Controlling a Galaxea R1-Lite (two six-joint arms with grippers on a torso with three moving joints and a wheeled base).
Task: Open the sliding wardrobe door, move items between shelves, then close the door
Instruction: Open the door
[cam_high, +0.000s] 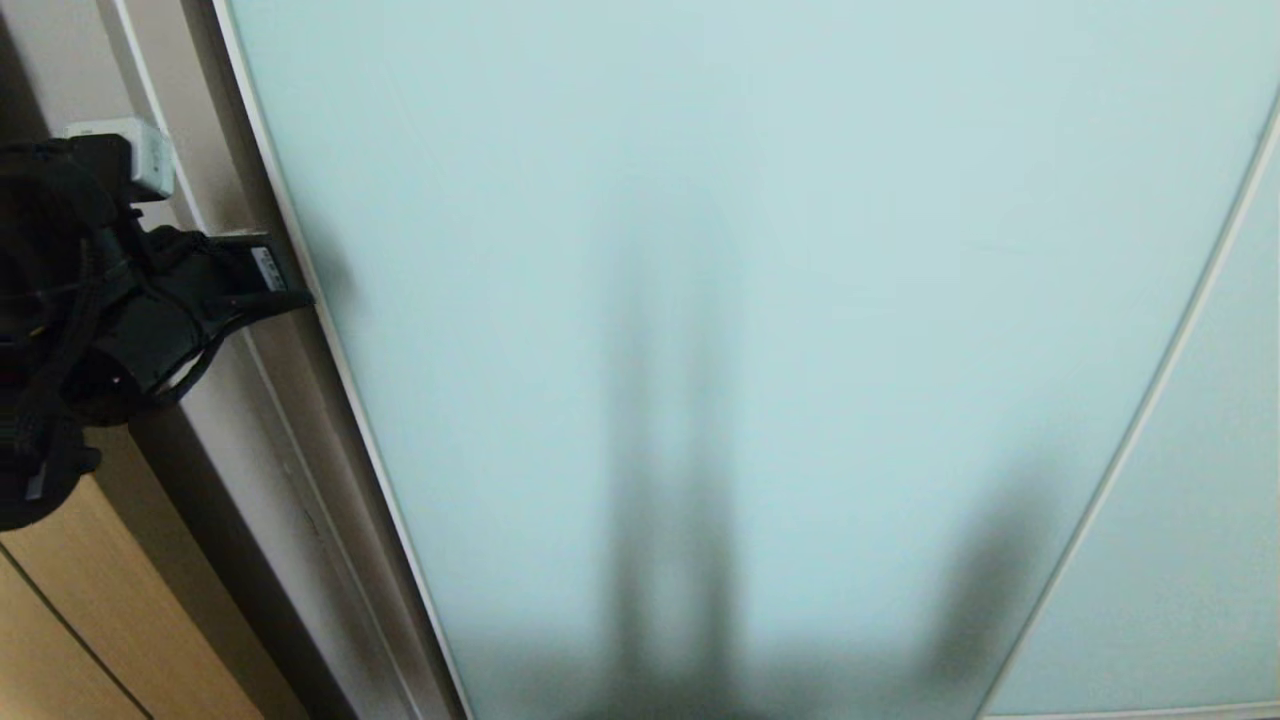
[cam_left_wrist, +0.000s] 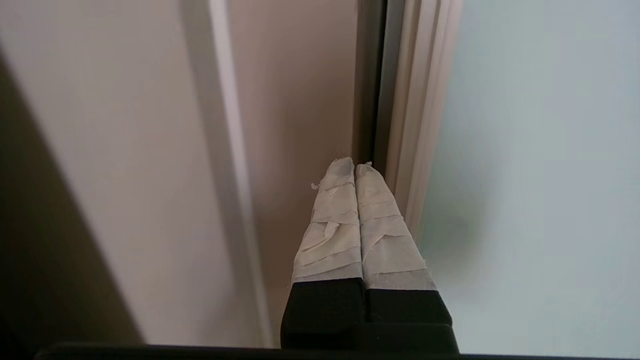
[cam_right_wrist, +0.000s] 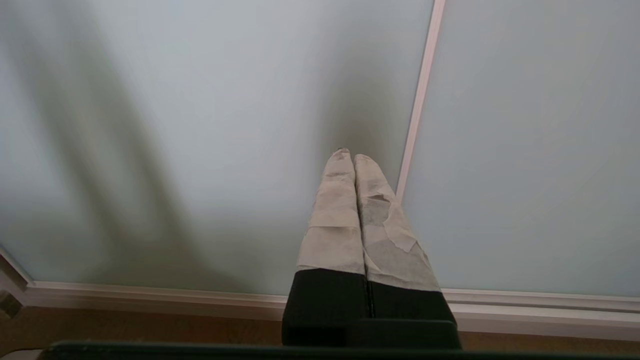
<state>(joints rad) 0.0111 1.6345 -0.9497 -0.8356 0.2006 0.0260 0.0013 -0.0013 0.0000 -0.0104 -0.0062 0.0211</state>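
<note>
Nearest my view, the left hand (cam_left_wrist: 355, 165) had its taped fingers (cam_left_wrist: 332, 220) pressed together, holding nothing, tips pointed into the dark gap just beside the frame edge of the sliding wardrobe door (cam_high: 760, 300). Beyond the tips stood the beige wall panel (cam_left_wrist: 295, 90). I judged the opening step barely begun: next, I needed to hook that edge and push sideways. My right hand (cam_right_wrist: 352, 156), likewise closed and empty, hung low before the frosted glass, near the bottom rail (cam_right_wrist: 150, 295).
</note>
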